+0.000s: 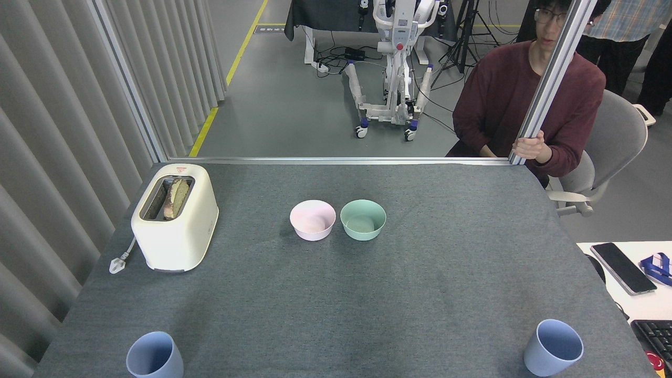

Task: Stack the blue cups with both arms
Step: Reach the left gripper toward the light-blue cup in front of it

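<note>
- Neither gripper shows in the head view, so whether either is open or clenched cannot be told.
- The left blue cup [154, 355] stands upright well left of the pink bowl [312, 220] and nearer the robot, probably within the left arm's reach; the frame's bottom edge cuts off its base.
- The right blue cup [553, 355] mirrors it on the right, well apart.
- The mint bowl [363, 219] sits just right of the pink bowl.
</note>
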`<state>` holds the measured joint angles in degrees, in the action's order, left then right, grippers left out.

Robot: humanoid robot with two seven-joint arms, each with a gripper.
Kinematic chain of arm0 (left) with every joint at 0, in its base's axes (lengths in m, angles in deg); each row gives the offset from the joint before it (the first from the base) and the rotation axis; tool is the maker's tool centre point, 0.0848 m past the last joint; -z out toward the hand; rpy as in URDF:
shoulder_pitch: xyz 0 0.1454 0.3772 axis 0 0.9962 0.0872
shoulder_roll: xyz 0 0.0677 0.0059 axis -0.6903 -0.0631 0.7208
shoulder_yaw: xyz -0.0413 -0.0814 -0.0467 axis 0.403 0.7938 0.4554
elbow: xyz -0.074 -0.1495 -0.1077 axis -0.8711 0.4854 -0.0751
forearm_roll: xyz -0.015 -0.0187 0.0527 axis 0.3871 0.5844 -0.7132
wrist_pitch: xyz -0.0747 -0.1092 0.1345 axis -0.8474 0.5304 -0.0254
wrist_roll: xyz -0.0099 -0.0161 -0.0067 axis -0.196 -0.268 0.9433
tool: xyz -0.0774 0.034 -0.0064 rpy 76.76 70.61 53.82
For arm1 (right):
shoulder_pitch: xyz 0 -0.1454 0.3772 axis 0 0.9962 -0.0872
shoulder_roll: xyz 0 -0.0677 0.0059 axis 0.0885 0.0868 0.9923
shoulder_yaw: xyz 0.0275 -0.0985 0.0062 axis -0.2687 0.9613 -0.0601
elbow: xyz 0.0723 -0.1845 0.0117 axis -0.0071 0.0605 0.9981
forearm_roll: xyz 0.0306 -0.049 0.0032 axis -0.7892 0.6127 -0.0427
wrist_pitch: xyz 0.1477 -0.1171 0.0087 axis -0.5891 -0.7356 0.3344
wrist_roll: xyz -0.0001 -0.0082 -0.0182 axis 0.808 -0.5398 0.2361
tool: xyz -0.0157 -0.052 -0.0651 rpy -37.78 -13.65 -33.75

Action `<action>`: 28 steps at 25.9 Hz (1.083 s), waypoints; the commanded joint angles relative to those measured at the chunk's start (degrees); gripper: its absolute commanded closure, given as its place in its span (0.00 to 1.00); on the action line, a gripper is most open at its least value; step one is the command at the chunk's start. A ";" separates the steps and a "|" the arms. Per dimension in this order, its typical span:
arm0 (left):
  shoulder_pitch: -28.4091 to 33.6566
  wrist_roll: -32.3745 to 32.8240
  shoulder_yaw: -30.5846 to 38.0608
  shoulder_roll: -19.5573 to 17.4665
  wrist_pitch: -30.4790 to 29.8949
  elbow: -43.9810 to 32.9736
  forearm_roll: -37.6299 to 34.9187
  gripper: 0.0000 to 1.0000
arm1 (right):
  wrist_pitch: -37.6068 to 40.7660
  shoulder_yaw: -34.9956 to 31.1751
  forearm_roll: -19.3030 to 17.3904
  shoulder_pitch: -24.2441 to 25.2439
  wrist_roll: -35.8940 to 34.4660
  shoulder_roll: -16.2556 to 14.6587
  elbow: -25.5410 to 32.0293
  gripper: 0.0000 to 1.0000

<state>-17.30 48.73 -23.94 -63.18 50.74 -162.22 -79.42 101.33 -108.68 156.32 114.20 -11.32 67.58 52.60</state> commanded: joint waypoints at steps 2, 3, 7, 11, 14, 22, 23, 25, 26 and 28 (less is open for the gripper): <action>-0.05 -0.19 -0.04 0.08 -0.12 0.52 0.02 0.00 | -0.03 -0.06 0.02 0.08 -0.03 0.00 0.00 0.00; -0.05 -0.11 -0.13 0.08 -0.12 0.52 0.02 0.00 | -0.03 -0.06 0.02 -0.01 -0.03 0.00 0.00 0.00; -0.49 -0.19 -0.04 0.44 -0.21 1.58 0.28 0.00 | -0.03 -0.15 0.02 -0.01 -0.03 0.00 0.00 0.00; -1.10 -0.19 -0.21 0.70 -0.39 3.16 1.16 0.00 | -0.12 -0.23 0.02 -0.01 -0.03 0.00 0.00 0.00; -1.81 -0.02 -0.21 0.79 -0.48 4.57 0.63 0.00 | -0.12 -0.23 0.02 -0.01 -0.03 0.09 0.00 0.00; -6.99 -0.11 -0.57 0.70 0.49 10.37 -0.51 0.00 | -0.83 0.12 0.10 -0.01 -0.03 0.09 -0.09 0.00; -7.61 -0.02 -0.57 0.70 0.58 10.45 -0.51 0.00 | -0.91 0.12 0.10 -0.01 0.06 0.09 -0.09 0.00; -9.10 0.07 -0.57 0.70 1.72 11.25 -0.51 0.00 | -1.00 0.20 0.10 -0.01 -0.03 0.09 -0.09 0.00; -9.89 0.25 -0.65 0.61 2.34 11.69 -0.51 0.00 | -1.00 0.20 0.19 -0.01 -0.03 0.09 -0.09 0.00; -11.30 0.33 -0.65 0.52 2.42 12.56 -0.51 0.00 | -1.00 0.20 0.19 -0.01 -0.03 0.09 -0.09 0.00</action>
<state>-26.57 48.88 -24.55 -62.54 52.53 -150.82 -79.90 100.34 -108.51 156.47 114.19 -11.37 67.65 52.52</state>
